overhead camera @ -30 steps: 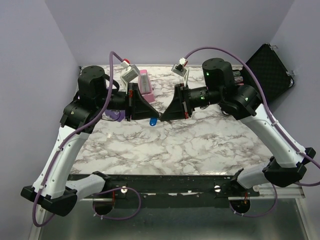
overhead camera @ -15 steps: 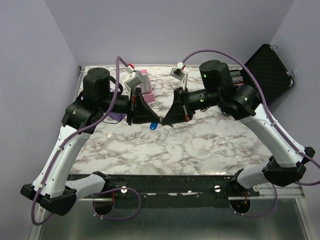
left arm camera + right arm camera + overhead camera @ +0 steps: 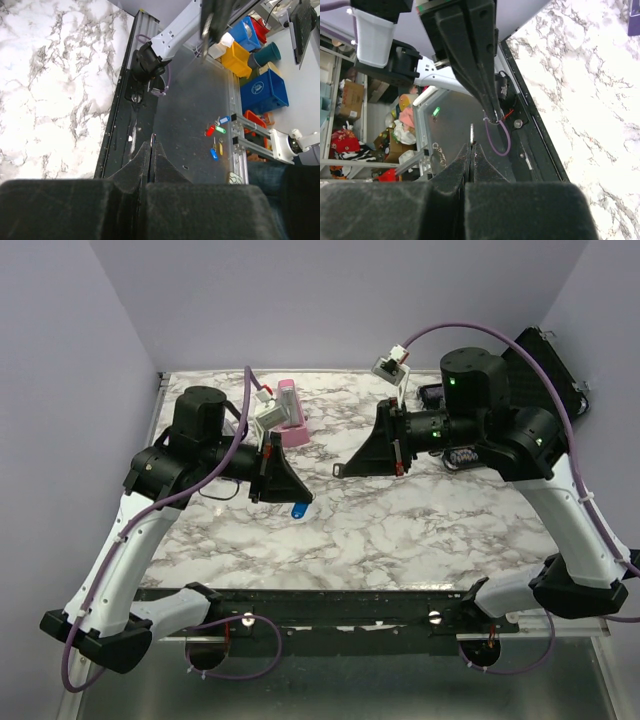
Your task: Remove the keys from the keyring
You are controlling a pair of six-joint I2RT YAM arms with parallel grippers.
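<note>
Your left end effector [image 3: 298, 495] is pressed together, with the keys [image 3: 299, 509] right at its tip, high over the near-middle of the worktop [image 3: 400, 530]. It looks like a skinny pinch, so a jerk could drop them. The right end effector [image 3: 340, 470] is pressed together too, well apart, with a thin metal sliver [image 3: 471, 132] at its tips — can't tell what. Farther back there's the pink wedge [image 3: 290, 420], and the black case [image 3: 545, 365] is far right — neither in the way.

pink wedge [image 3: 293, 428] on marble table [image 3: 400, 530], black case [image 3: 562, 368] beside.
</note>
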